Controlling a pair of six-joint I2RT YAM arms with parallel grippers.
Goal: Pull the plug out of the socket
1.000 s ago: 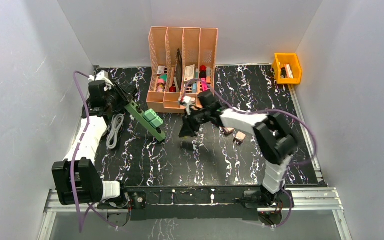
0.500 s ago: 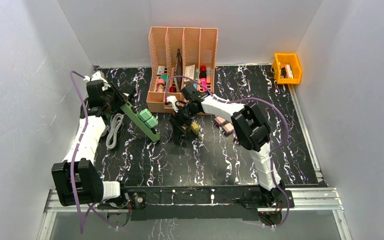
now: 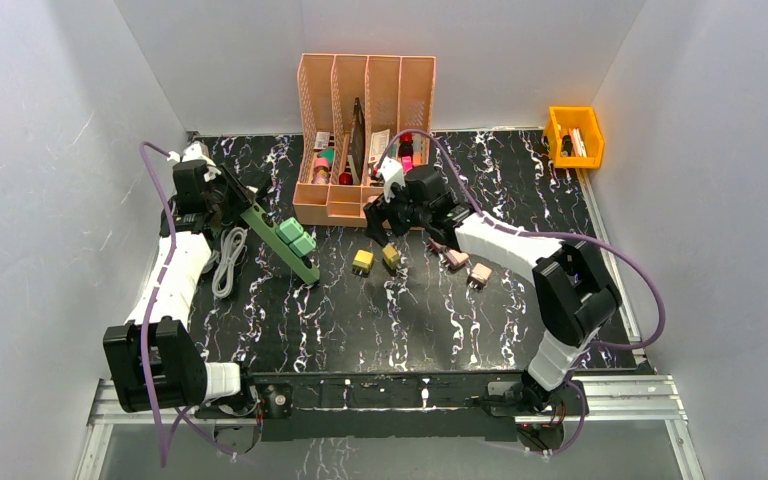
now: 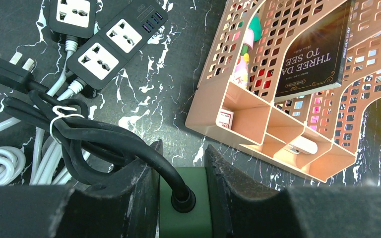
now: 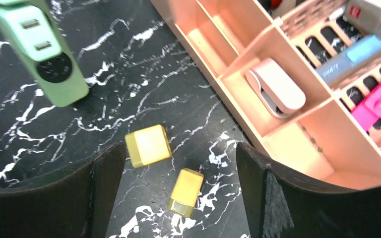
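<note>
A green socket strip [image 3: 282, 240] is held tilted above the table, with my left gripper [image 3: 232, 205] shut on its cord end [image 4: 184, 210]. Two light green plugs [image 3: 297, 237] sit in the strip's sockets. My right gripper [image 3: 385, 215] hangs open in front of the organizer with nothing between its fingers. Below it, two yellow plugs [image 5: 148, 145] [image 5: 185, 191] lie loose on the table, also in the top view [image 3: 363, 262] [image 3: 390, 257]. The right wrist view shows the strip's free end [image 5: 44, 49] at upper left.
A peach desk organizer [image 3: 365, 100] stands at the back, close behind the right gripper. Pink plugs [image 3: 468, 266] lie to its right. An orange bin [image 3: 573, 135] sits at the far right. A coiled white cable [image 3: 228, 262] and black power strips [image 4: 124, 34] lie at the left.
My right gripper has opened and drawn back up toward the organizer, leaving two yellow plugs lying on the table. The left arm still holds the strip, barely moved.
</note>
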